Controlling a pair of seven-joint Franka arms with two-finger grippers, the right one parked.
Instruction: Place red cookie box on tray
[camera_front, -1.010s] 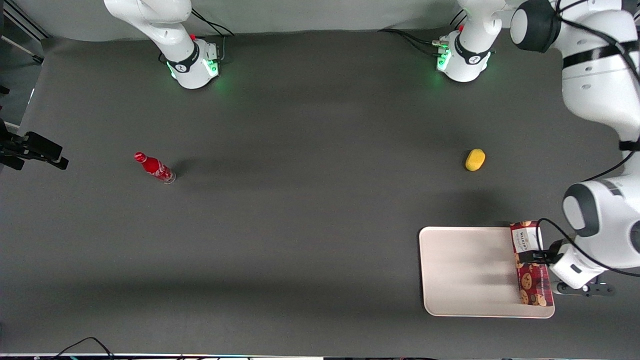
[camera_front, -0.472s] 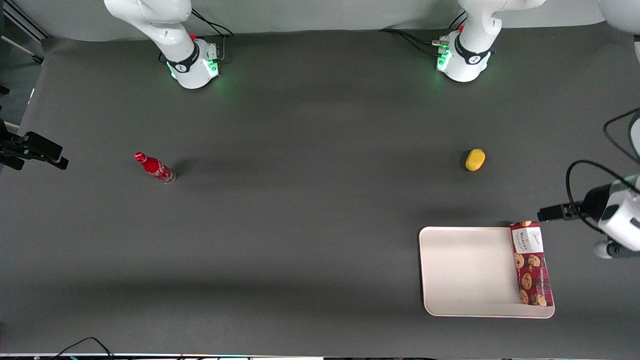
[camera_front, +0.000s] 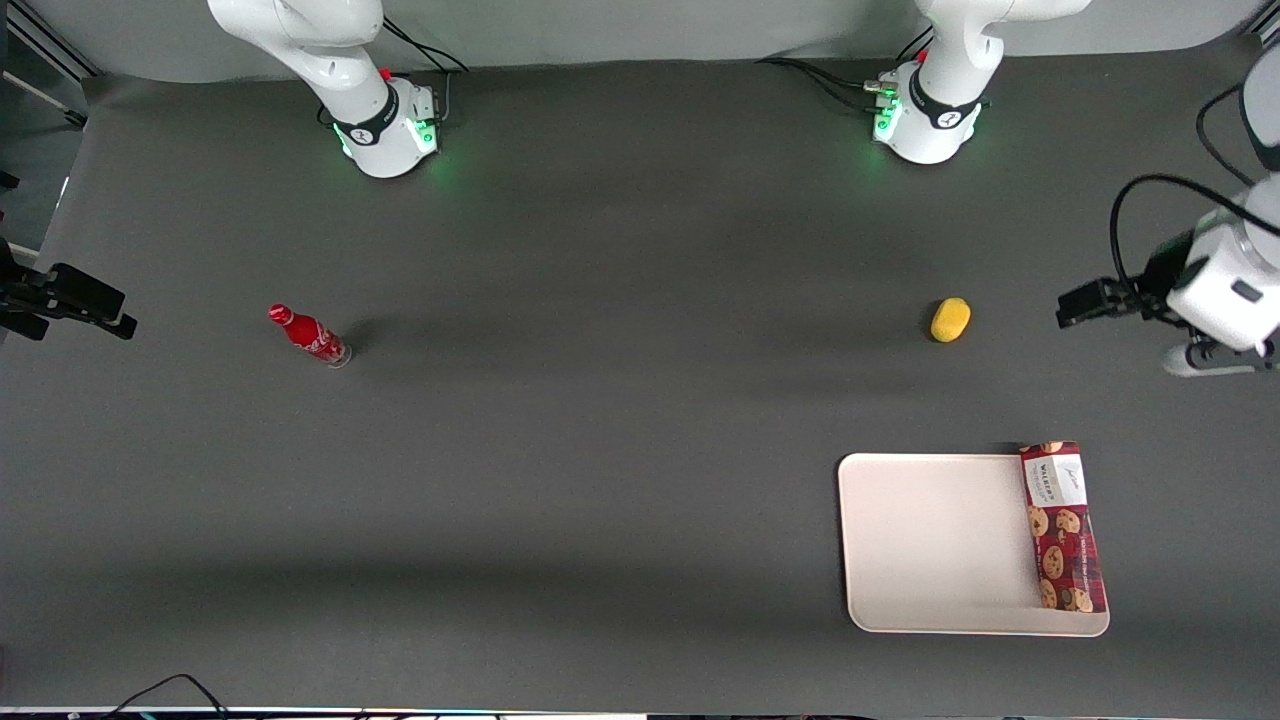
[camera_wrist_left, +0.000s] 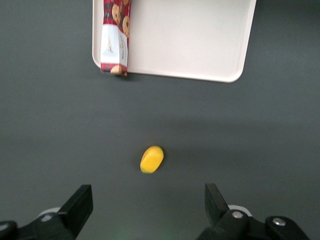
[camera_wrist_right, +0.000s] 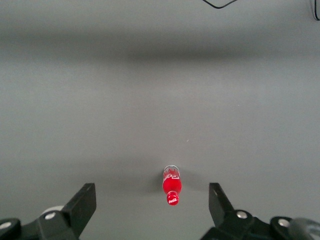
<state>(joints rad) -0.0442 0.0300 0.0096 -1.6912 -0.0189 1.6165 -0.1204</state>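
1. The red cookie box (camera_front: 1066, 527) lies flat on the tray (camera_front: 935, 545), along the tray's edge toward the working arm's end
2. Farther from the front camera, a yellow lump (camera_front: 950, 319) sits on the table
3. The gripper (camera_front: 1078, 303) hangs above the table near it, fingers spread and empty

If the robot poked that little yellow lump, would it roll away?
Probably a bit. The yellow lump looks rounded and oval, so it might wobble or roll sideways rather than slide straight. It seems small, so likely light. The open pincer hangs above it, away from the red cookie box on the tray.
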